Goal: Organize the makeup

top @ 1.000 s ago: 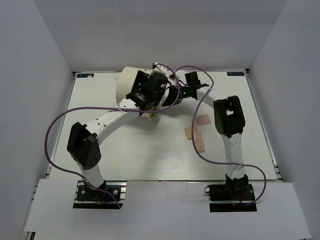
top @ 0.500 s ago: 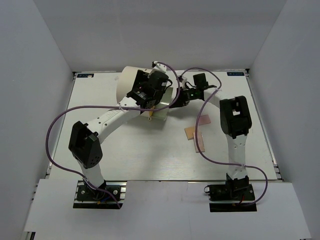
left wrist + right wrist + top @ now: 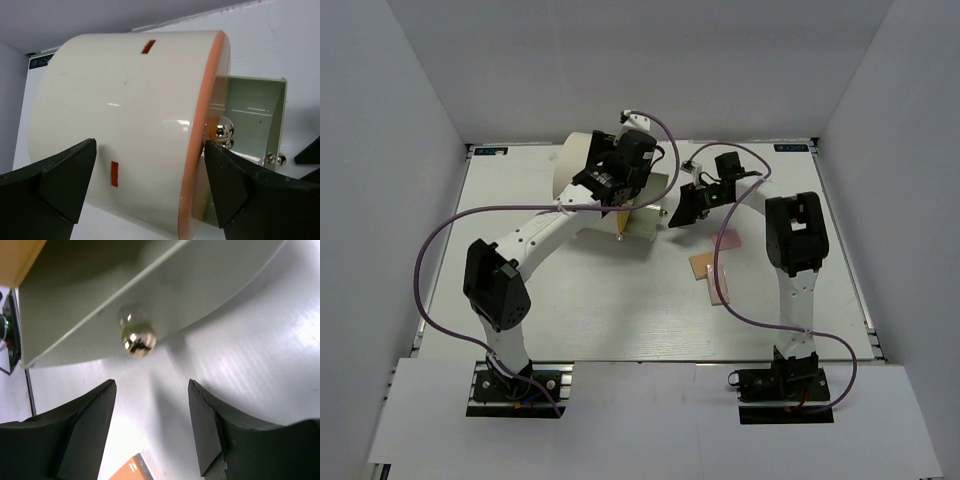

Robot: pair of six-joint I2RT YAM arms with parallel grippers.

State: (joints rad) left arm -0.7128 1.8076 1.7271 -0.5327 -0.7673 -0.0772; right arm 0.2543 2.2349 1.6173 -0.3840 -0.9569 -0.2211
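The makeup lies loose on the table right of centre: a pink square [image 3: 728, 240], an orange-tan piece [image 3: 701, 265] and a beige rectangular piece [image 3: 719, 287]. The tubes and the white compact are out of view. My left gripper [image 3: 604, 189] is open, its jaws [image 3: 150, 146] over the big cream cylinder [image 3: 125, 110], the right fingertip against its orange front [image 3: 207, 95]. A pale green drawer [image 3: 250, 112] with gold knobs [image 3: 222, 131] stands pulled out. My right gripper [image 3: 684, 211] is open and empty, its jaws [image 3: 152, 385] just short of a drawer knob [image 3: 136, 337].
The cream cylinder [image 3: 574, 165] lies at the back, left of centre, with its drawer [image 3: 642, 220] sticking out toward the middle. White walls close in the table [image 3: 520, 290] on three sides. Purple cables loop over both arms. An orange piece's corner [image 3: 129, 471] shows below my right jaws.
The drawer has slid out of the cylinder's front. My right gripper has moved right and nearer, off the knob, and stands open. My left gripper has stayed on the cylinder.
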